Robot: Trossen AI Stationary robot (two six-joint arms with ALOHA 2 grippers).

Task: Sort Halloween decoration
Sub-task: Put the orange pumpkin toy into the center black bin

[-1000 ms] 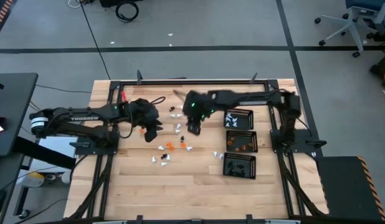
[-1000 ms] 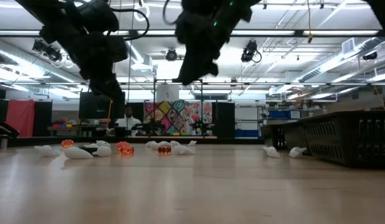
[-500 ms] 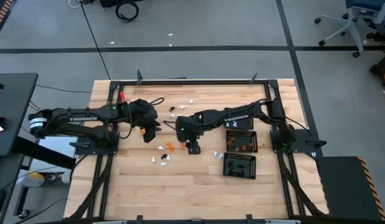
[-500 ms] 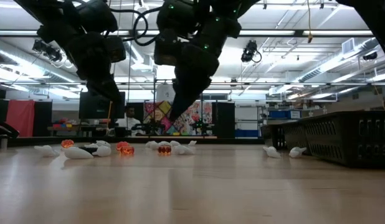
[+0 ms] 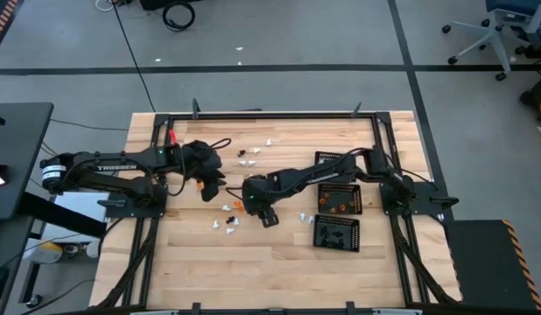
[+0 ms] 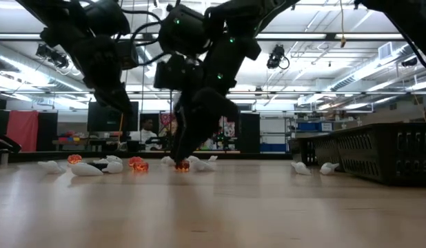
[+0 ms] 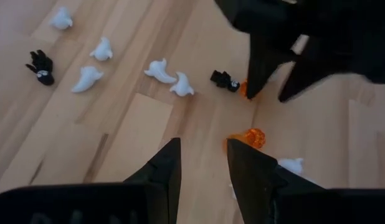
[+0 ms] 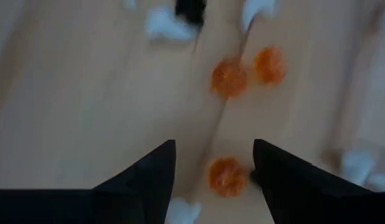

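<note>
Ridged translucent orange trinket (image 8: 228,176) lies between right claw (image 8: 212,171) prongs; smooth wood beneath.

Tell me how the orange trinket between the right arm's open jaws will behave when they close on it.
The orange trinket looks small, rounded and ribbed, so it may roll or squirt sideways under the right gripper. It is probably light and stiff, judging by its glossy moulded look. White trinkets lie close by and could get nudged.
</note>
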